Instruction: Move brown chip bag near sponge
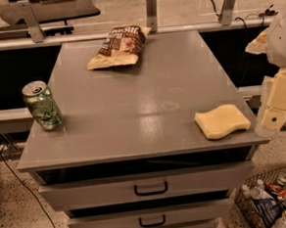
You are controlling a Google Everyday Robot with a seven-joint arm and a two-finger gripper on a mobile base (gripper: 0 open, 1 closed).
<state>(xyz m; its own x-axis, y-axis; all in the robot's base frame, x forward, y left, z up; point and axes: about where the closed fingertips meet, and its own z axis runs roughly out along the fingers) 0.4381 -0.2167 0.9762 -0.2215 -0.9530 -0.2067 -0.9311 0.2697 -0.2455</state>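
Observation:
The brown chip bag [119, 46] lies flat at the far middle of the grey cabinet top [132, 102], dark brown with pale tan edges. The pale yellow sponge [222, 121] lies near the front right corner of the top. My gripper [276, 107] hangs off the right edge of the cabinet, just right of the sponge and far from the bag. It holds nothing that I can see.
A green can [42, 105] stands upright at the left edge of the top. Drawers with black handles [151, 189] are below the front edge. A wire basket of bottles and packets [274, 202] sits on the floor at the lower right. A railing [127, 32] runs behind the cabinet.

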